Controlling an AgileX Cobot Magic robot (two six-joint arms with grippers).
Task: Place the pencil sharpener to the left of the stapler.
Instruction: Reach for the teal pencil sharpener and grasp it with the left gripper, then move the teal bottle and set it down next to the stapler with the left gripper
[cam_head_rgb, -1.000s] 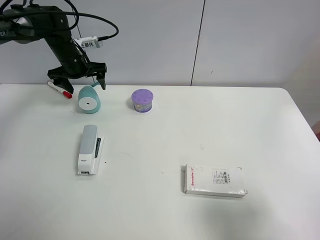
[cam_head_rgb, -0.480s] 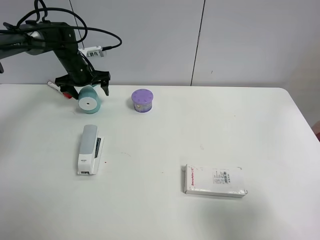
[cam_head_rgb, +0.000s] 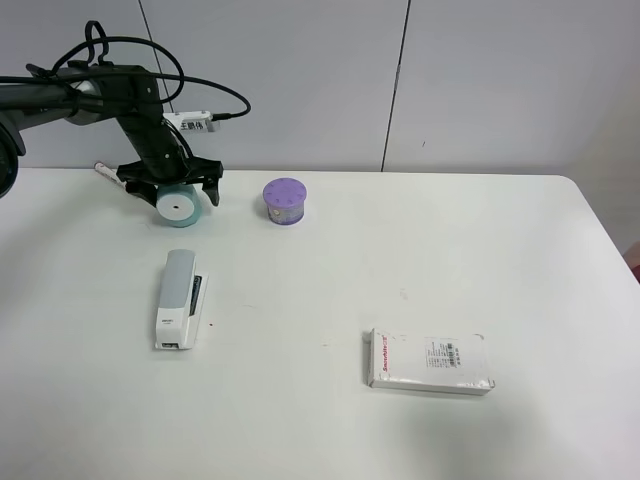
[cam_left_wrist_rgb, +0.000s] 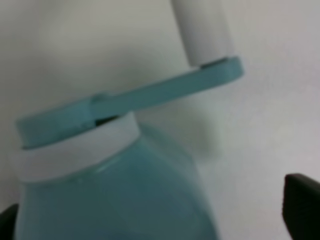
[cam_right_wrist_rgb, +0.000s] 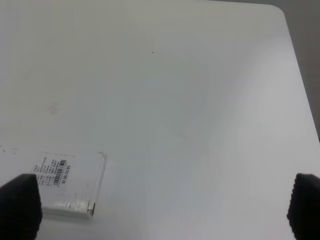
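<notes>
Straddling the pencil sharpener (cam_head_rgb: 180, 204) at the far left back of the table (cam_head_rgb: 480, 250), my left gripper (cam_head_rgb: 171, 190) is spread wide, a finger on each side of the teal dome, gripping nothing yet. The wrist view shows its right fingertip standing clear of the body, the left one right up against it. I judge this to be the grasp step: next I close across the dome, lift, and carry it forward to the bare spot left of the stapler (cam_head_rgb: 178, 298). The sharpener's white face points to the front edge and its crank handle (cam_left_wrist_rgb: 165, 91) sits at the rear, so its axis runs front to back, roughly parallel with the stapler's length. Far right, my right gripper (cam_right_wrist_rgb: 162, 212) hangs wide open and empty.
</notes>
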